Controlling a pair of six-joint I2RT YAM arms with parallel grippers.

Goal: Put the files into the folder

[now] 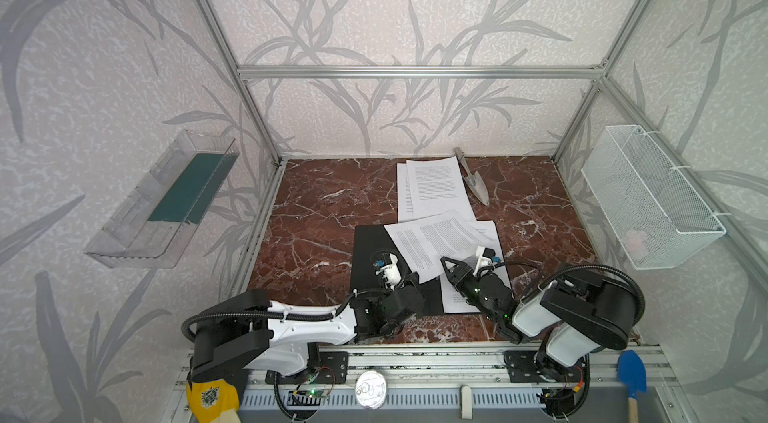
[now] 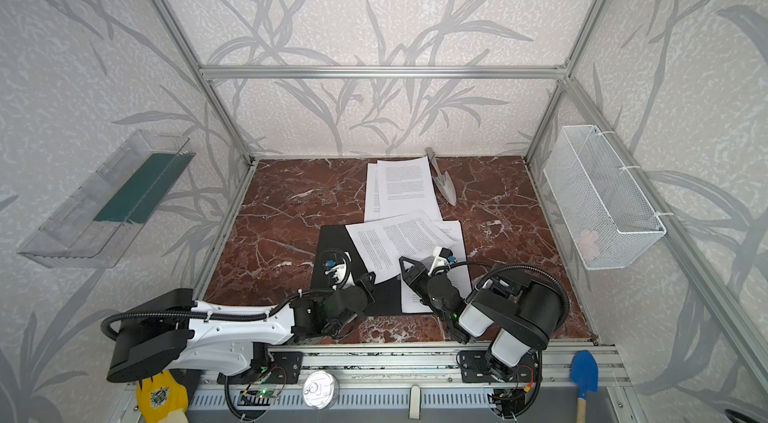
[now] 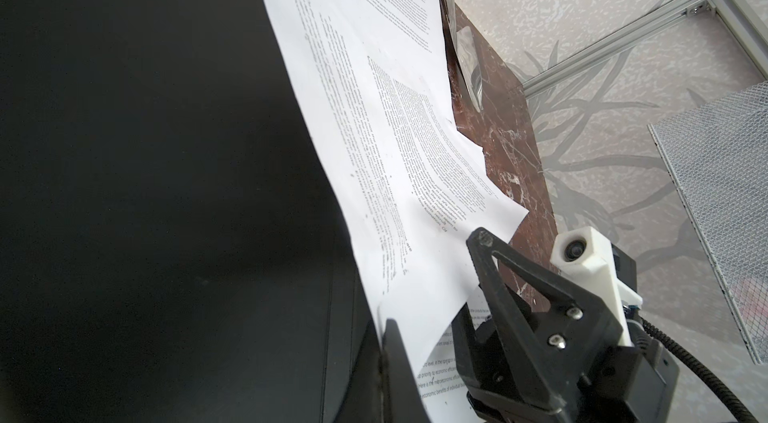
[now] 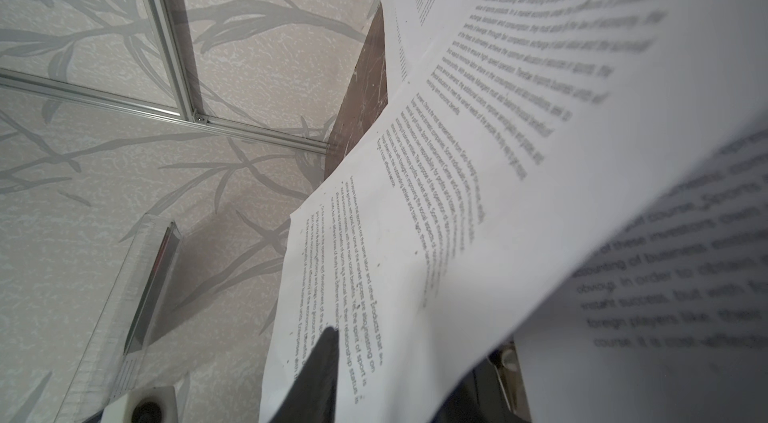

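The black folder [image 1: 370, 242] [image 2: 332, 238] lies flat mid-table. Several printed white files overlap its right half [image 1: 440, 238], and more are stacked behind it [image 1: 432, 188]. My left gripper [image 1: 415, 276] [image 3: 384, 327] is shut on the near corner of the tilted top sheet [image 3: 374, 175], holding that corner a little above the folder. My right gripper [image 1: 446, 271] [image 2: 404, 266] straddles the same sheet's near edge with its jaws still apart. One of its fingers [image 4: 326, 354] rests on the printed side. The other is hidden under the paper.
A metal trowel [image 1: 473, 182] lies beside the back stack of sheets. A white mesh basket [image 1: 652, 196] hangs on the right wall. A clear tray holding a green pad [image 1: 166, 200] hangs on the left wall. A blue shovel [image 1: 631, 371] and a yellow glove [image 1: 210, 398] sit at the front rail.
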